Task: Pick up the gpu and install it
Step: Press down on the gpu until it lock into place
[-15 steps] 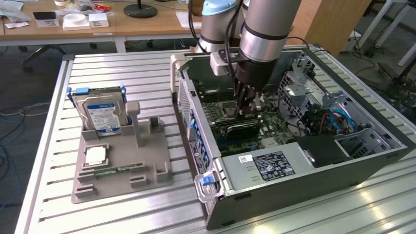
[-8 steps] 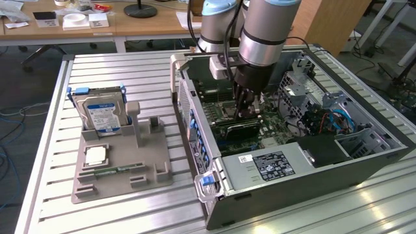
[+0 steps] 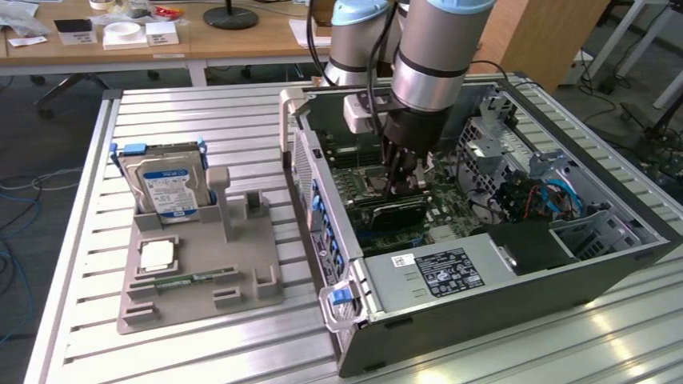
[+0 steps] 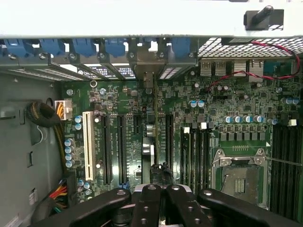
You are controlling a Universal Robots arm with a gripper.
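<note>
- You stand before a ribbed aluminium tabletop of long silver slats, with bright light glaring off its near corner at the exterior view's right.
- Beyond the tabletop's far edge you see a wooden desk carrying small white boxes and a round black lamp base.
- A tall wooden panel rises past the far corner at the exterior view's right.
- The floor is dark grey, and cables trail across it beside the tabletop's edge.
</note>
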